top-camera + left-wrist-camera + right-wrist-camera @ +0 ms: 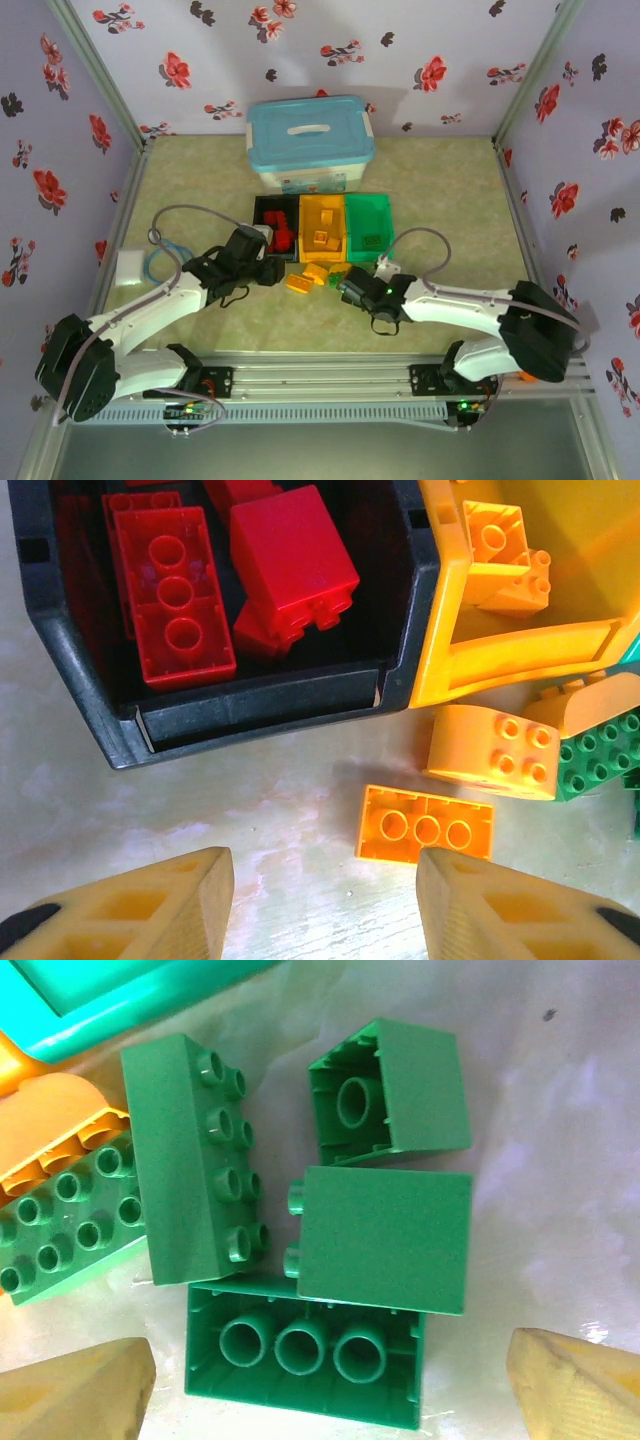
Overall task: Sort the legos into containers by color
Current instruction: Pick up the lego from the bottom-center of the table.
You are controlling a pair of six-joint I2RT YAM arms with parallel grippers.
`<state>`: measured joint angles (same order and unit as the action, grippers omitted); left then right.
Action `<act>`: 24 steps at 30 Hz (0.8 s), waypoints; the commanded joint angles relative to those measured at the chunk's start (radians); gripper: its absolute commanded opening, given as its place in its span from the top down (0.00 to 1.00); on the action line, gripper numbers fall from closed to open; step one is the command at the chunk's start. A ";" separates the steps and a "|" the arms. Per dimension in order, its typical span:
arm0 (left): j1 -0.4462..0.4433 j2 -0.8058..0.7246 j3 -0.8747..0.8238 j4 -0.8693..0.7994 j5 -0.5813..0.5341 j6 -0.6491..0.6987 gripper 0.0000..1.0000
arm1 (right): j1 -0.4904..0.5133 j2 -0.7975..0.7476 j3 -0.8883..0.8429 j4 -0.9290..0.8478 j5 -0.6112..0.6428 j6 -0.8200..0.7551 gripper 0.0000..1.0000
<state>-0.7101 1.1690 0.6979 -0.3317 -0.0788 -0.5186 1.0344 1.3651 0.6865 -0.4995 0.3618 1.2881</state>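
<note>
- Top external view: three smooth, open-topped rectangular plastic bins, the black bin, the orange-yellow bin and the green bin, stood side by side in front of a white box with a light-blue lid. Loose bricks lay on the mottled table just before the bins, between the left gripper and the right gripper.
- Left wrist view: the left gripper had its ribbed yellow fingers parted, holding nothing. Glossy red bricks lay inside the black bin. An orange brick, hollow side up, lay on the table just ahead.
- Right wrist view: the right gripper stood wide and empty. Five green bricks clustered on the table, one with three round sockets upward lying between the fingers.
</note>
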 commanded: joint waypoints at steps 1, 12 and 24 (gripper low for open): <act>0.009 -0.021 -0.014 0.011 -0.022 -0.013 0.49 | 0.007 0.044 0.054 -0.046 0.021 0.046 0.09; 0.029 -0.069 -0.053 0.006 -0.024 -0.017 0.50 | 0.008 0.167 0.110 -0.085 0.029 0.082 0.17; 0.038 -0.071 -0.065 0.013 -0.022 -0.015 0.50 | 0.010 0.221 0.104 -0.056 0.010 0.071 0.44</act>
<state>-0.6804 1.1122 0.6502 -0.3252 -0.0864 -0.5217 1.0370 1.5597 0.7910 -0.5446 0.3695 1.3445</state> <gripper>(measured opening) 0.497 0.588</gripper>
